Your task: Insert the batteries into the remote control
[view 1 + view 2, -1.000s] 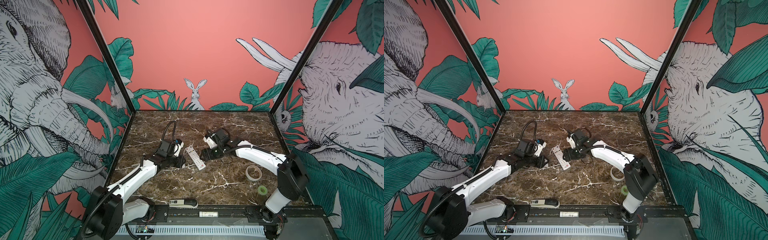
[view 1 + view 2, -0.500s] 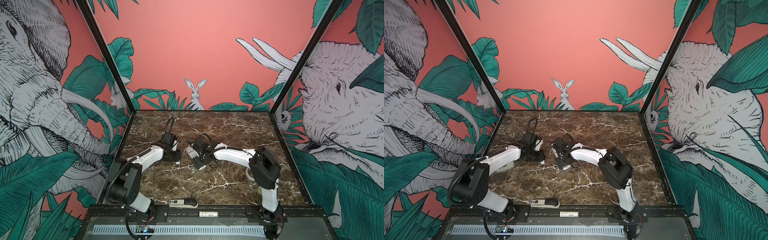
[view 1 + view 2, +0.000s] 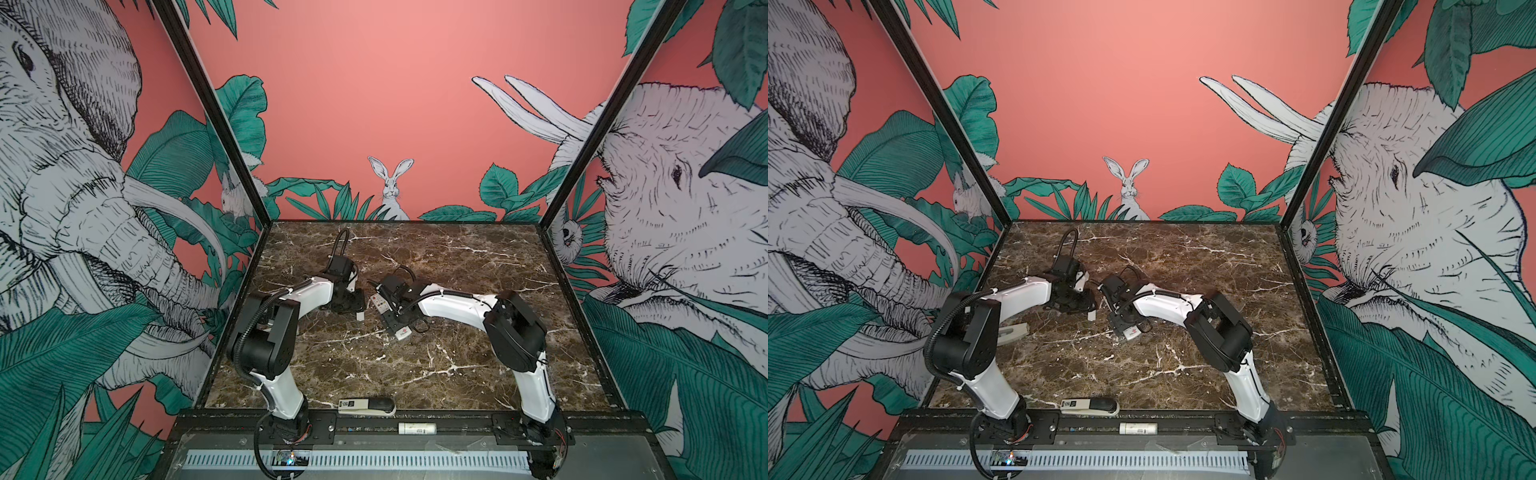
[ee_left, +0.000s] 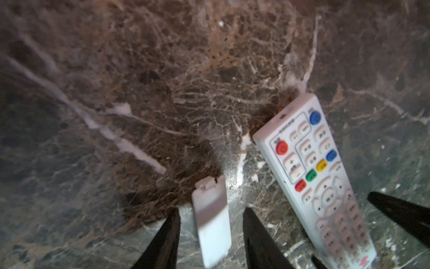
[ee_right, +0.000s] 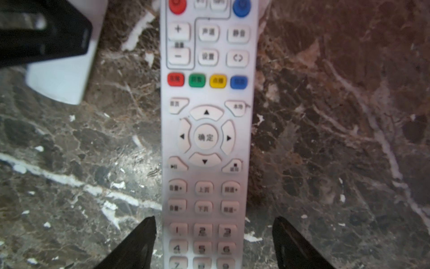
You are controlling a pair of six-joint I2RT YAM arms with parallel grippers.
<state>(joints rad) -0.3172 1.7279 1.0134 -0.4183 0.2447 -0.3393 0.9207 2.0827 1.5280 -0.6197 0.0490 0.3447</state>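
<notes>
- At the middle of the desk (image 3: 457, 374), a slab of dark brown marble laced with white veins, the remote control (image 3: 402, 331) lies flat with its buttons up. It runs from 11 o'clock to 5 o'clock, with the red logo at the 5 o'clock end.
- The right pincer (image 5: 214, 217) hangs low over the remote with its jaws apart. One jaw stands on each long side by the number keys, and marble shows in the gap on both sides.
- Just beside the remote, at its 9 o'clock, a small plain white cover piece (image 4: 211, 223) rests on the marble without touching it.
- The left pincer (image 4: 213, 209) stands over that cover with its jaws apart. One is on either side, and a sliver of desk shows between each jaw and the cover.
- At the desk's 6 o'clock edge a white-and-black stapler (image 3: 365, 406) lies along the rim. Past it, on the black front rail (image 3: 465, 419), a white labelled tube (image 3: 417, 428) lies on its side.
- Both arms rise from that rail, at about 7 and 5 o'clock, and bend in toward the centre.
- Three coral-pink walls close the desk in. A white rabbit (image 3: 390, 187) is painted at 12 o'clock, a grey elephant (image 3: 83, 208) at 9 o'clock and another tusked one at 3 o'clock.
- Green leaves are painted all round, and black posts (image 3: 216, 124) stand in the far corners.
- Up close the marble has a dull sheen.
</notes>
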